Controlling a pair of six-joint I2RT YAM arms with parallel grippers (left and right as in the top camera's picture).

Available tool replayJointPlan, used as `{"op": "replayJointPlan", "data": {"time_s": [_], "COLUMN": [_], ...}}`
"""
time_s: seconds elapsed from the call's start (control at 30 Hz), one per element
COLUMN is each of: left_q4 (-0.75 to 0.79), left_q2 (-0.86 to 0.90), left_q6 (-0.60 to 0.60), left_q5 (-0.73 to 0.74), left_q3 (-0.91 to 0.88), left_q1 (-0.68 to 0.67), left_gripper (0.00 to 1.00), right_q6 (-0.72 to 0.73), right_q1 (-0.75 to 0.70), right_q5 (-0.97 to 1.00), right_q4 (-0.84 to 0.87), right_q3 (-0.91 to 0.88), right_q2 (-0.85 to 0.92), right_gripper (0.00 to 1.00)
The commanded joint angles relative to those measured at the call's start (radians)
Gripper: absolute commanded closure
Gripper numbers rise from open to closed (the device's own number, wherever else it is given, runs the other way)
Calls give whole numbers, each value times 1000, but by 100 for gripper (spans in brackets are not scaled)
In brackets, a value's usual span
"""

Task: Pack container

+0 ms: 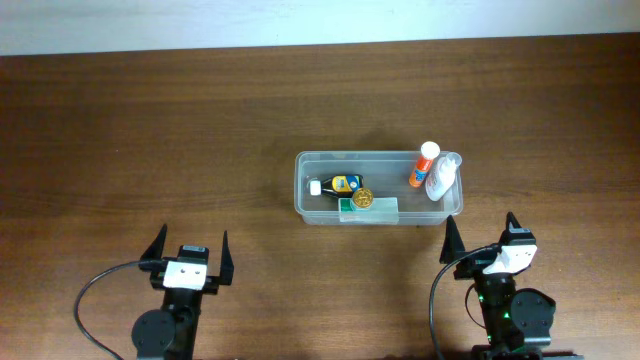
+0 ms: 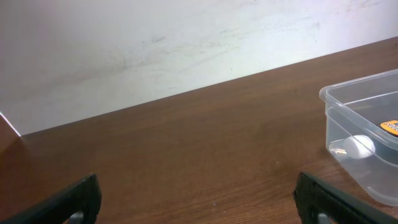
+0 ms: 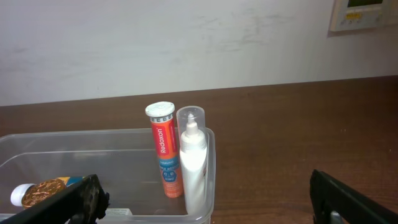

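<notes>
The container (image 1: 385, 170) is clear, glossy plastic with smooth walls. The surface (image 1: 150, 130) is dark wood-grain with a faint sheen. The orange tube (image 3: 164, 152) and white squeeze bottle (image 3: 193, 168) look like smooth plastic.

"Redoxon" in white letters down the orange tube (image 3: 163, 152); smaller print beneath it unreadable.

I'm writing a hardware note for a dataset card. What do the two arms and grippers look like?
The left gripper and right gripper have black pointed fingers on a white block, with black rounded bodies, each trailing a looped black cable.
</notes>
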Motion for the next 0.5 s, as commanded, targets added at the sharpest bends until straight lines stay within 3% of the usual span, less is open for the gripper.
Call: {"op": "replayJointPlan", "data": {"time_s": [0.0, 0.47], "left_q4": [-11, -11], "left_q2": [-8, -8], "left_q6": [5, 5], "left_q5": [18, 18], "left_q3": [3, 3], "left_q1": [-5, -5], "left_gripper": [1, 1], "right_q6": [-4, -5], "right_q1": [9, 9], "right_q5": [-5, -5], "right_q4": [-5, -5], "right_q3": [-5, -5], "right_q2": [-8, -8], "right_gripper": [2, 2]}}
